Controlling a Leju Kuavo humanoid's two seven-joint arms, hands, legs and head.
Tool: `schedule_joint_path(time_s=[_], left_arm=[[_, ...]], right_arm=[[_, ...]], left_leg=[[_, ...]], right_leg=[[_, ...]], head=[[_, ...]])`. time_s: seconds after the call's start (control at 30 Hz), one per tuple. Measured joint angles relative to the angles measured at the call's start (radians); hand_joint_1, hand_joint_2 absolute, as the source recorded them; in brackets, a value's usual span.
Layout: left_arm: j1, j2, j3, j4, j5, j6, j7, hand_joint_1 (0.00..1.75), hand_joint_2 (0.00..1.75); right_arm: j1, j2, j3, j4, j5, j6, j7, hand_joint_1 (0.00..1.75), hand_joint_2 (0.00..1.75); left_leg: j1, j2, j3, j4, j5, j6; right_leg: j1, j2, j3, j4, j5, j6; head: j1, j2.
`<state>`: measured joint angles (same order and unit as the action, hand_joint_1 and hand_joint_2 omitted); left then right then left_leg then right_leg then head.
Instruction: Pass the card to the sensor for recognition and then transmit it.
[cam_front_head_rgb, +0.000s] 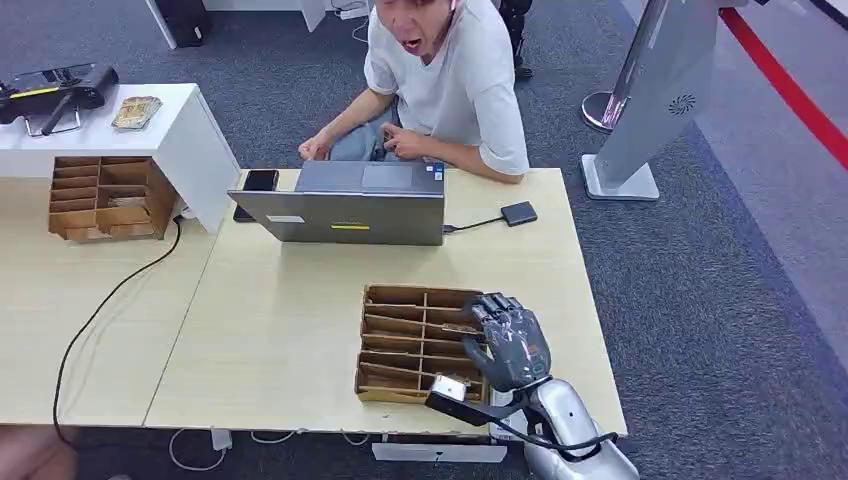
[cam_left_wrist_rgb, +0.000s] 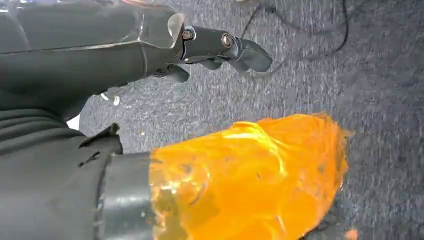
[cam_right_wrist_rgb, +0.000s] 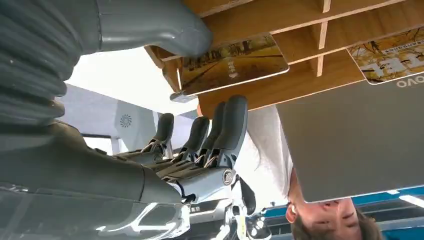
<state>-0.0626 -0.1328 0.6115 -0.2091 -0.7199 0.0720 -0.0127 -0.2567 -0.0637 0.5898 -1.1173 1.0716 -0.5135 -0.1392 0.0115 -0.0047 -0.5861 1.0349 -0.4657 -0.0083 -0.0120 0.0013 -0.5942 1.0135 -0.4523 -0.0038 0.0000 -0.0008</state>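
Over the near right corner of a pale wooden table (cam_front_head_rgb: 280, 330), the robot's right hand (cam_front_head_rgb: 508, 340) hangs above a brown compartmented tray (cam_front_head_rgb: 400, 345), at the tray's right side. In the right wrist view, the thick grey thumb (cam_right_wrist_rgb: 165, 27) is close to a card (cam_right_wrist_rgb: 232, 62) printed with a tree-lined path, and the dark fingers (cam_right_wrist_rgb: 227, 127) reach up toward the card's other face; the hand (cam_right_wrist_rgb: 150, 150) looks to be still open around the card at the tray's edge, and contact of the fingers is not plain. A second card (cam_right_wrist_rgb: 387, 60) lies in a tray slot farther from the hand, beside the grey lid of a laptop (cam_right_wrist_rgb: 350, 145).

Beyond the hand, across the table, the laptop (cam_front_head_rgb: 345, 205) stands open with its back toward the robot. Just past it, a person (cam_front_head_rgb: 440, 80) in a white shirt sits leaning over the far edge. Beyond the hand and slightly to its right, a small black sensor (cam_front_head_rgb: 518, 213) lies on the table, wired to the laptop.

The left hand (cam_left_wrist_rgb: 220, 47) hangs above grey carpet (cam_left_wrist_rgb: 380, 75), fingers nearly straight with nothing in them; an orange, glossy shape (cam_left_wrist_rgb: 245, 180) sits near it.

Far to the left stands a second tray (cam_front_head_rgb: 100, 197).
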Motion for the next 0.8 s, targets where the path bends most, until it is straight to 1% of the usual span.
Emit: schedule_joint_path(time_s=[0.03,0.07,0.1,0.13,0.2,0.27,0.3,0.33,0.37,0.43,0.5,0.53,0.6,0.67,0.73,0.8], left_arm=[[0.001,0.003,0.002,0.0,0.002,-0.025,0.008,0.0,0.0],[0.006,0.006,0.005,0.0,0.003,-0.06,0.021,0.0,0.0],[0.009,0.015,0.014,0.0,0.005,-0.107,0.037,0.0,0.0],[0.014,0.018,0.019,0.0,0.007,-0.14,0.05,0.0,0.0],[0.023,0.028,0.027,0.0,0.011,-0.181,0.062,0.0,0.0],[0.031,0.039,0.038,0.0,0.015,-0.243,0.081,0.0,0.0],[0.036,0.046,0.043,0.0,0.018,-0.274,0.087,0.0,0.0],[0.042,0.053,0.047,0.0,0.019,-0.301,0.091,0.0,0.0],[0.049,0.06,0.05,0.0,0.019,-0.321,0.094,0.0,0.0],[0.06,0.071,0.056,0.0,0.019,-0.343,0.094,0.0,0.0],[0.067,0.079,0.061,0.0,0.019,-0.35,0.094,0.0,0.0],[0.069,0.082,0.063,0.0,0.019,-0.351,0.094,0.0,0.0],[0.072,0.086,0.065,0.0,0.019,-0.353,0.094,0.0,0.0],[0.073,0.089,0.068,0.0,0.017,-0.354,0.094,0.0,0.0],[0.074,0.09,0.07,0.0,0.015,-0.355,0.094,0.0,0.0],[0.075,0.092,0.071,0.0,0.013,-0.355,0.094,0.0,0.0]], right_arm=[[0.0,0.0,-0.001,0.001,0.002,0.0,-0.003,0.89,1.75],[0.0,0.0,-0.004,0.004,0.004,-0.001,-0.01,1.05,1.75],[0.001,0.0,-0.009,0.008,0.005,-0.003,-0.017,1.26,1.75],[0.0,0.0,-0.012,0.013,0.005,-0.006,-0.024,1.34,1.75],[0.0,0.0,-0.019,0.022,0.002,-0.009,-0.033,1.38,1.75],[-0.001,0.0,-0.024,0.032,-0.005,-0.015,-0.046,1.4,1.75],[-0.003,0.0,-0.024,0.037,-0.008,-0.021,-0.053,1.43,1.75],[-0.005,0.0,-0.024,0.042,-0.013,-0.024,-0.059,1.41,1.75],[-0.006,0.0,-0.025,0.047,-0.016,-0.029,-0.063,1.47,1.75],[-0.008,0.0,-0.027,0.056,-0.021,-0.035,-0.071,1.54,1.75],[-0.009,0.0,-0.027,0.063,-0.024,-0.04,-0.074,1.61,1.75],[-0.01,0.0,-0.027,0.066,-0.025,-0.042,-0.076,1.59,1.75],[-0.011,0.0,-0.028,0.069,-0.027,-0.044,-0.077,1.64,1.75],[-0.011,0.0,-0.028,0.073,-0.032,-0.046,-0.077,1.62,1.75],[-0.011,0.0,-0.029,0.075,-0.034,-0.05,-0.079,1.64,1.75],[-0.011,0.0,-0.031,0.077,-0.035,-0.057,-0.08,1.69,1.75]], left_leg=[[0.0,0.0,0.0,0.0,0.0,0.0],[0.0,0.0,0.0,0.0,0.0,0.0],[0.0,0.0,0.0,0.0,0.0,0.0],[0.0,0.0,0.0,0.0,0.0,0.0],[0.0,0.0,0.0,0.0,0.0,0.0],[0.0,0.0,0.0,0.0,0.0,0.0],[0.0,0.0,0.0,0.0,0.0,0.0],[0.0,0.0,0.0,0.0,0.0,0.0],[0.0,0.0,0.0,0.0,0.0,0.0],[0.0,0.0,0.0,0.0,0.0,0.0],[0.0,0.0,0.0,0.0,0.0,0.0],[0.0,0.0,0.0,0.0,0.0,0.0],[0.0,0.0,0.0,0.0,0.0,0.0],[0.0,0.0,0.0,0.0,0.0,0.0],[0.0,0.0,0.0,0.0,0.0,0.0],[0.0,0.0,0.0,0.0,0.0,0.0]], right_leg=[[0.0,0.0,0.0,0.0,0.0,0.0],[0.0,0.0,0.0,0.0,0.0,0.0],[0.0,0.0,0.0,0.0,0.0,0.0],[0.0,0.0,0.0,0.0,0.0,0.0],[0.0,0.0,0.0,0.0,0.0,0.0],[0.0,0.0,0.0,0.0,0.0,0.0],[0.0,0.0,0.0,0.0,0.0,0.0],[0.0,0.0,0.0,0.0,0.0,0.0],[0.0,0.0,0.0,0.0,0.0,0.0],[0.0,0.0,0.0,0.0,0.0,0.0],[0.0,0.0,0.0,0.0,0.0,0.0],[0.0,0.0,0.0,0.0,0.0,0.0],[0.0,0.0,0.0,0.0,0.0,0.0],[0.0,0.0,0.0,0.0,0.0,0.0],[0.0,0.0,0.0,0.0,0.0,0.0],[0.0,0.0,0.0,0.0,0.0,0.0]], head=[[0.0,0.0],[0.0,0.0],[0.0,0.0],[0.0,0.0],[0.0,0.0],[0.0,0.0],[0.0,0.0],[0.0,0.0],[0.0,0.0],[0.0,0.0],[0.0,0.0],[0.0,0.0],[0.0,0.0],[0.0,0.0],[0.0,0.0],[0.0,0.0]])
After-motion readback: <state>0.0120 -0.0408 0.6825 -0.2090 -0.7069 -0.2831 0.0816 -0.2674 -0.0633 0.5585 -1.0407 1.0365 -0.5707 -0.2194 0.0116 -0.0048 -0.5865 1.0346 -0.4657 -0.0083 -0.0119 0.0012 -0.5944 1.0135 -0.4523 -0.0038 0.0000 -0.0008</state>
